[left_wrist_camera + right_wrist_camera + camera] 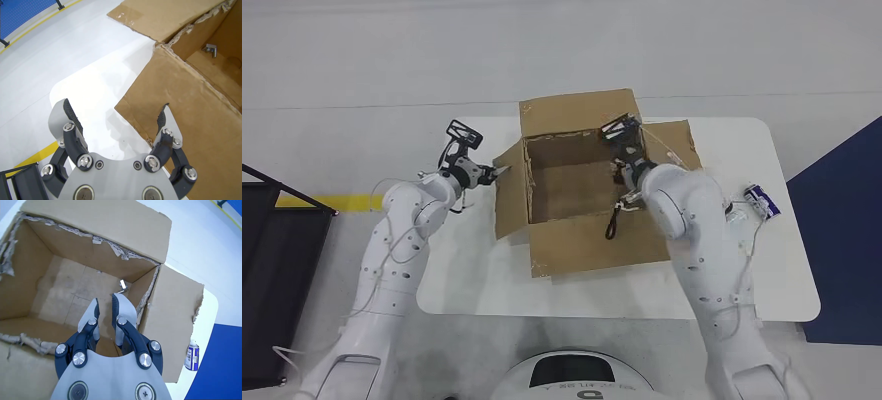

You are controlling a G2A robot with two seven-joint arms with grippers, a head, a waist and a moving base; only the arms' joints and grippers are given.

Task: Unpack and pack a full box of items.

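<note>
An open cardboard box with torn flap edges stands in the middle of the white table. On its floor, near a far corner, lies a small metal bracket, which shows again as the bracket in the left wrist view. My right gripper hangs inside the box just short of the bracket, its fingers a narrow gap apart and holding nothing. My left gripper is wide open outside the box, with the corner of the left side flap between its fingers. In the top view the left gripper sits at that flap.
A blue-and-white spray can lies on the table right of the box, seen also as the can from above. A black rack stands on the floor left of the table. A thin black strap hangs over the box's front right.
</note>
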